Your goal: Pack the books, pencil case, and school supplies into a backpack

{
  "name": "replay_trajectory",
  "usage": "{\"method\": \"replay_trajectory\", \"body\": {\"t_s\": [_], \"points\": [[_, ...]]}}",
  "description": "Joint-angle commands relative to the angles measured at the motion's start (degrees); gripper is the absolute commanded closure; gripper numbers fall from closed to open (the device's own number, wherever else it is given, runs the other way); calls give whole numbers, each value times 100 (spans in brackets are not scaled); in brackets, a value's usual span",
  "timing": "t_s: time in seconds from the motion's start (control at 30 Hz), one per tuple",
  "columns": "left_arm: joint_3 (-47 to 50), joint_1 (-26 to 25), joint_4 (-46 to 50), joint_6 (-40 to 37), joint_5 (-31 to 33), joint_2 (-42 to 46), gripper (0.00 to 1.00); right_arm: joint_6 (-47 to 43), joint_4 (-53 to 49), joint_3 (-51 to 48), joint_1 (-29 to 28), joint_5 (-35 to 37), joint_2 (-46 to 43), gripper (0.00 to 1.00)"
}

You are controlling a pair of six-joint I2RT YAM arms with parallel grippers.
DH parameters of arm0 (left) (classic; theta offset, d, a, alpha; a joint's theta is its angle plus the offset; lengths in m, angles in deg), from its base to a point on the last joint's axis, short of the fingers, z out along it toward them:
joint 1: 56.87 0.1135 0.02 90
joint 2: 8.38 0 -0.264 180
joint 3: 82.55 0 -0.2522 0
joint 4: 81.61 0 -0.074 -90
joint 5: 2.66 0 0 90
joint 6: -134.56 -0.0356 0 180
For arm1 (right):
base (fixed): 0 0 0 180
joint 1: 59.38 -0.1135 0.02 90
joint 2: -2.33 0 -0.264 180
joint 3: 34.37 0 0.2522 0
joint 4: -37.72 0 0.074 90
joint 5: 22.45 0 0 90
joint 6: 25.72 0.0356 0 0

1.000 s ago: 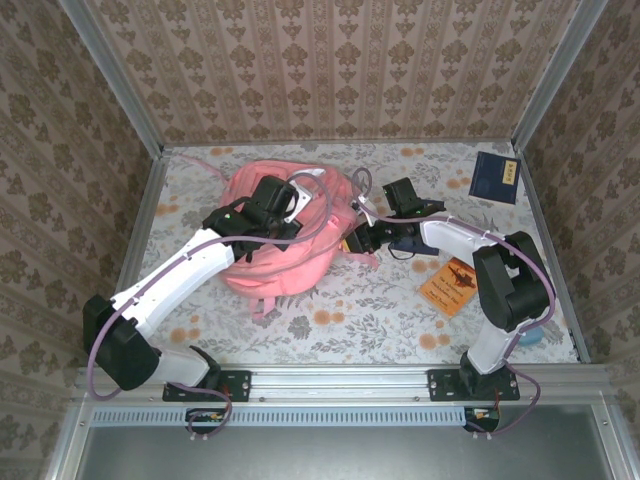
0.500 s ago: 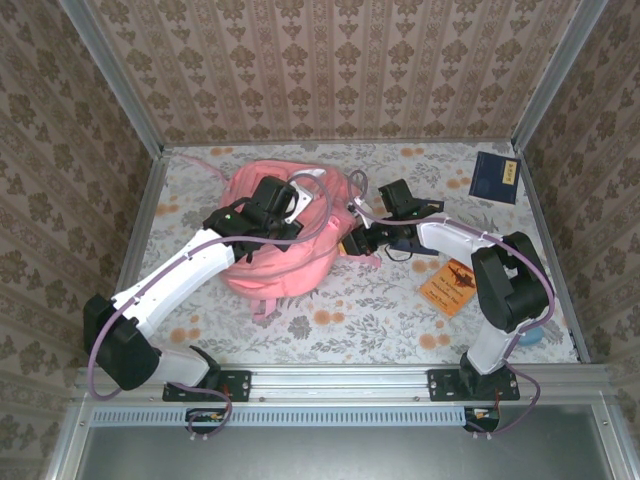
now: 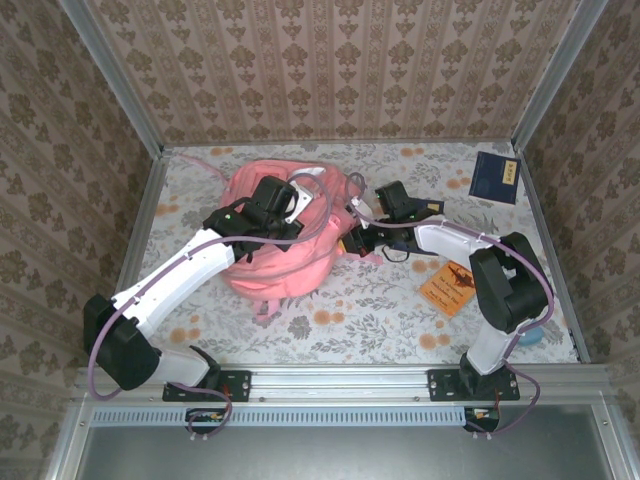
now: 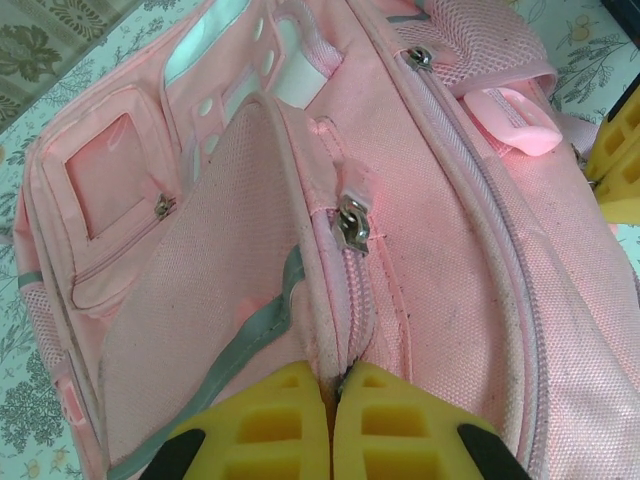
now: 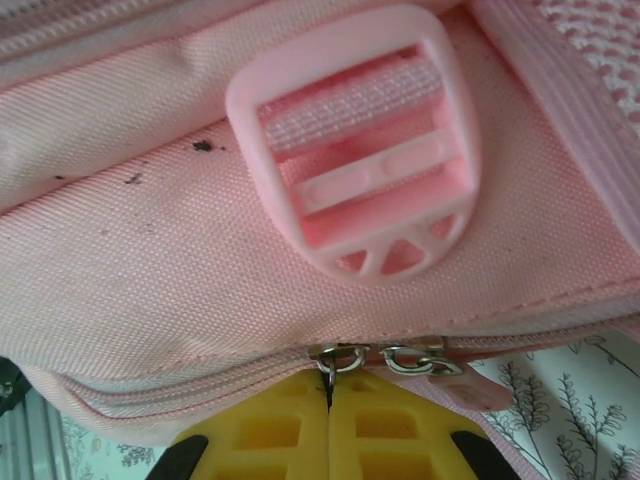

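Observation:
The pink backpack (image 3: 285, 255) lies flat at the table's centre-left. My left gripper (image 3: 283, 222) rests on top of it, shut on the backpack's fabric at a zipper seam (image 4: 335, 375); a metal zipper pull (image 4: 352, 222) lies just ahead of the yellow fingers (image 4: 270, 425). My right gripper (image 3: 352, 243) presses against the backpack's right side, shut on a metal zipper pull (image 5: 327, 372) below a pink strap buckle (image 5: 365, 150). A second slider (image 5: 415, 357) sits beside it. One dark navy book (image 3: 495, 177) lies at the far right. The orange-brown book (image 3: 452, 283) lies near the right arm.
Patterned walls enclose the table on three sides. A pale blue object (image 3: 530, 335) sits behind the right arm's base. The floral tabletop (image 3: 380, 310) in front of the backpack is bare. A pink strap tab (image 4: 515, 120) lies on the backpack's far side.
My right gripper has hardly moved, still against the backpack's side. The left arm has hardly moved.

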Motion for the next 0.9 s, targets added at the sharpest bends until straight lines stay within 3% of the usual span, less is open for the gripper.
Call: {"method": "replay_trajectory", "body": {"t_s": [0.0, 0.23, 0.43, 0.53, 0.63, 0.77, 0.87], "points": [[-113, 36, -644, 253, -24, 22, 100, 11, 71, -160, -89, 220, -359, 100], [-279, 39, -909, 982, -107, -513, 100, -64, 19, -652, -624, -6, -1135, 100], [-496, 28, -1329, 1599, -798, -1000, 100, 515, 834, -1068, -1225, -204, -1326, 100], [-642, 44, -1361, 1780, -969, -1144, 98, 862, 1340, -1378, -1200, 329, -1410, 100], [-764, 222, -1145, 1934, -1402, -1140, 84, 1227, 1668, -1630, -962, 809, -1675, 100], [-648, 581, -936, 2022, -2349, -945, 54, 1670, 2034, -1905, -596, 1096, -2213, 100], [-451, 720, -726, 1780, -2420, -703, 42, 1840, 2034, -1921, -354, 1149, -2324, 100]]}}
